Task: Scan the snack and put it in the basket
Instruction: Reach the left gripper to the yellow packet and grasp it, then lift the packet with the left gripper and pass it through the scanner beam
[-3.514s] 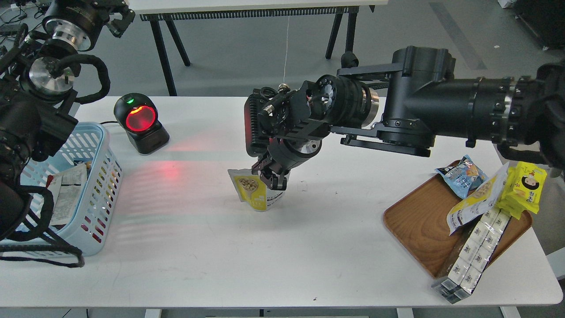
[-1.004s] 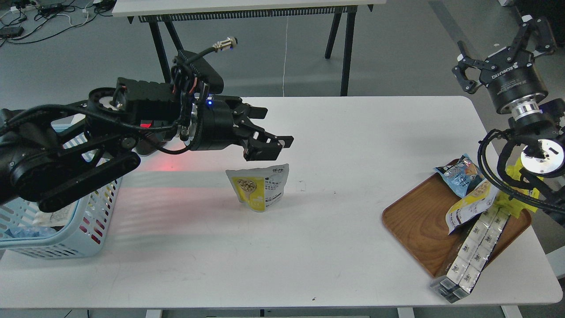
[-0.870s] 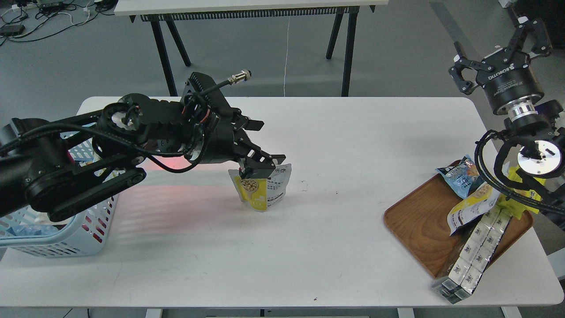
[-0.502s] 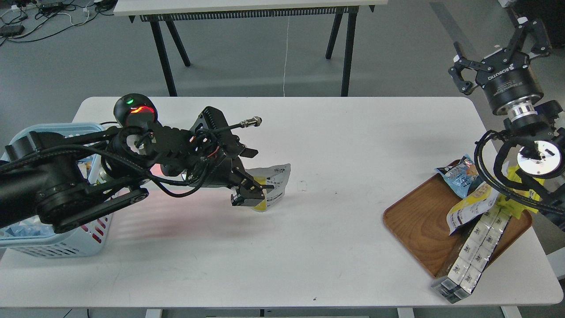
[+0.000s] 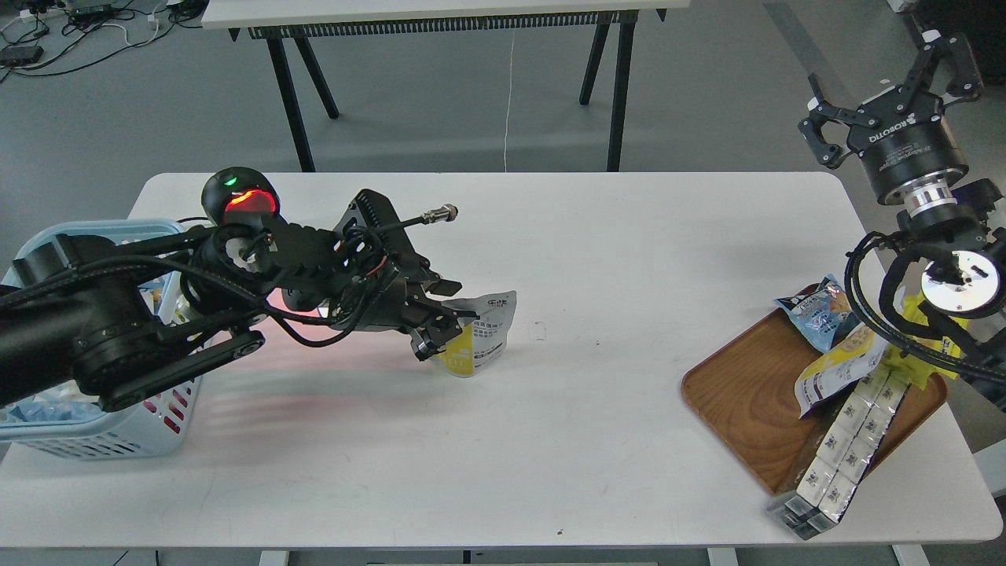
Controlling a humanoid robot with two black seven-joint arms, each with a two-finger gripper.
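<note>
The snack [image 5: 489, 334], a small pouch with a yellow lower part and a white top, stands on the white table near the middle. My left gripper [image 5: 445, 328] reaches in from the left, and its fingers [image 5: 464, 313] are closed on the pouch's left side, hiding that part. The light blue basket [image 5: 161, 413] stands at the table's left edge, partly behind my left arm. My right gripper [image 5: 880, 75] is raised at the far upper right, open and empty, well away from the pouch.
A black scanner [image 5: 240, 200] glows red at the back left, behind my left arm. A brown wooden tray [image 5: 747, 393] at the right holds a blue packet [image 5: 817, 310], another pouch [image 5: 837, 365] and boxed packs [image 5: 841, 448]. A second table stands beyond.
My right arm let go of the pouch and withdrew to the upper right. My left arm came over, dropped to the pouch, and its fingers have closed in on it.
</note>
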